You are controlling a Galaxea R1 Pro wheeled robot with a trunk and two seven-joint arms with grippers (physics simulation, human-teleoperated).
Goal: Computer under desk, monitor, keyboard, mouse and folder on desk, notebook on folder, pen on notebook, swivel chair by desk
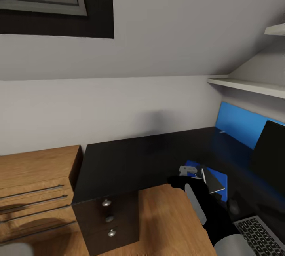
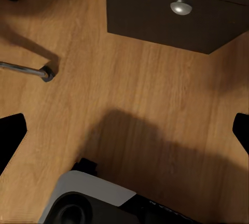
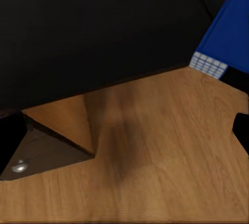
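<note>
The black desk [image 1: 130, 161] runs along the wall to its blue back panel [image 1: 237, 123]. The monitor [image 1: 271, 155] stands at the far right, and the keyboard [image 1: 259, 234] lies in front of it. The blue folder [image 1: 221, 177] lies flat at the desk's inner edge with a dark grey flat thing [image 1: 213, 181] on it. My right gripper [image 1: 184, 175] hovers just left of the folder. It is open [image 3: 124, 130] over the desk edge, the folder's corner [image 3: 228, 22] to one side. My left gripper [image 2: 124, 130] is open above the floor. A chrome leg [image 2: 26, 70] of the swivel chair shows there.
An oak drawer unit [image 1: 35, 184] stands left of the desk. A black drawer pedestal [image 1: 107, 220] with round knobs [image 2: 180, 7] sits under the desk's left end. White shelves [image 1: 249, 86] hang above the right side. Wooden floor [image 1: 166, 224] fills the desk's inner corner.
</note>
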